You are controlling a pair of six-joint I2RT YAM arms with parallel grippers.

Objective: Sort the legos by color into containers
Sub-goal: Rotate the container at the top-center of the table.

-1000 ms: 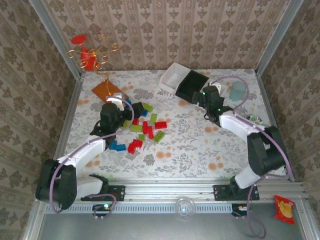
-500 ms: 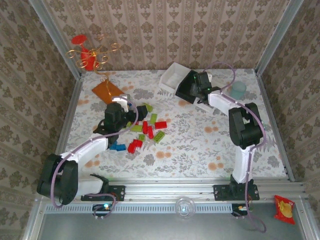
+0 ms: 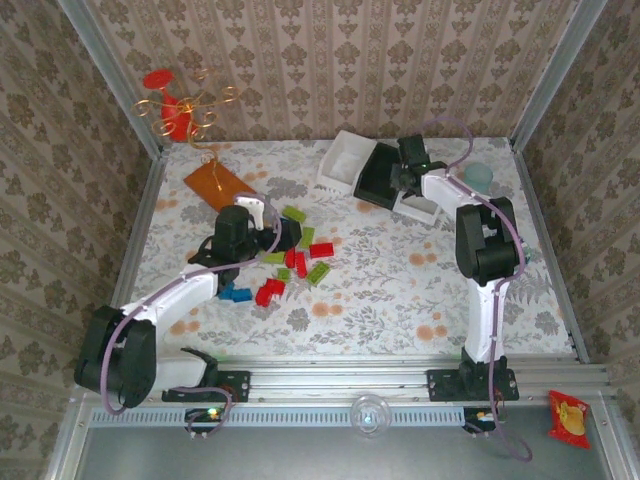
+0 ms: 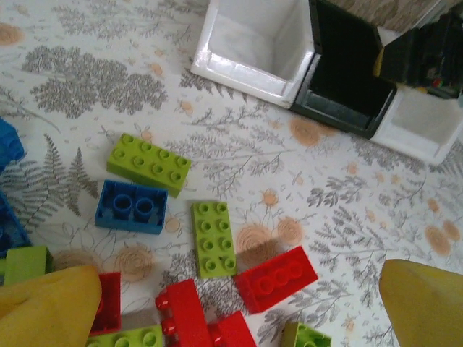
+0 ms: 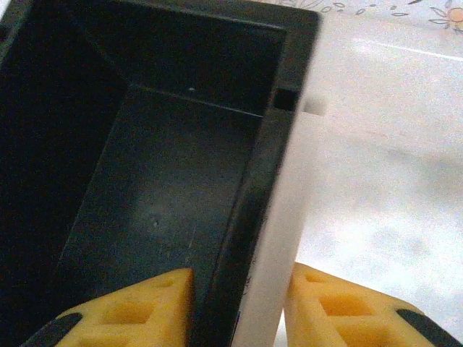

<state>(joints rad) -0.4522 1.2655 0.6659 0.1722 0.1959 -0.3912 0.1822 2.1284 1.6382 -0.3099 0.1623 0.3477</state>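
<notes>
Red, blue and lime legos [image 3: 297, 256] lie scattered at the table's centre-left. My left gripper [image 3: 284, 236] hovers open over them. In the left wrist view its yellow fingers [image 4: 51, 307] stand wide apart around red bricks [image 4: 275, 278], with a green plate [image 4: 213, 238], a blue brick [image 4: 132, 206] and a green brick [image 4: 148, 164] beyond. Three containers stand in a row at the back: white [image 3: 343, 160], black [image 3: 376, 178], white [image 3: 420, 206]. My right gripper [image 3: 405, 178] straddles the adjoining walls of the black container [image 5: 152, 181] and the white container [image 5: 376, 173], one finger [image 5: 137, 311] inside each, closing on the walls.
An orange plate [image 3: 215, 182] lies at the back left beside a red and gold wire ornament [image 3: 180, 105]. A pale blue cup [image 3: 478, 177] stands right of the containers. Patterned walls close in three sides. Open floral tabletop stretches across the front and right.
My right gripper swung left from beside the black container onto the wall it shares with the right white one. My left gripper slid right over the brick pile.
</notes>
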